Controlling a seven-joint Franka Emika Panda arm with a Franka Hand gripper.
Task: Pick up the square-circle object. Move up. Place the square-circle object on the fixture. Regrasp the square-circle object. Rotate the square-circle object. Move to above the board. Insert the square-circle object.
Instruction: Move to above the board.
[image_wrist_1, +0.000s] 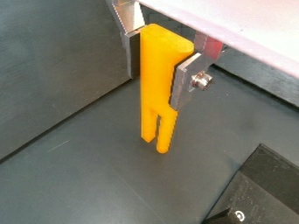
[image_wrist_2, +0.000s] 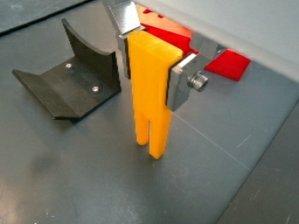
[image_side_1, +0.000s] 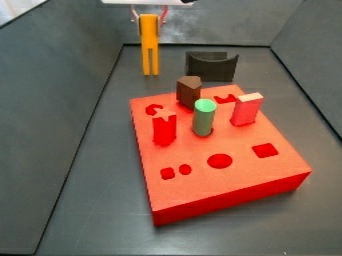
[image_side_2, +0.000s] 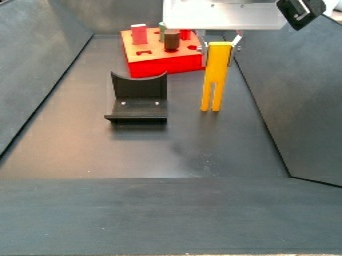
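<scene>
The gripper (image_wrist_2: 149, 54) is clamped on the top of the yellow bar (image_wrist_2: 149, 96), which hangs upright above the floor, clear of it in both wrist views. The fixture (image_side_2: 136, 98) sits just beside the bar, and the red board (image_side_1: 214, 150) lies further off. The grip is only at the bar's upper end, so I judge a quick swing toward the fixture could tilt the bar between the fingers (image_wrist_1: 187, 79), and it may then land crooked in the cradle or knock its wall

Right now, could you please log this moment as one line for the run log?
gripper: shut on square-circle object | object: vertical, clear of floor | fixture: empty | board: object not inserted
</scene>
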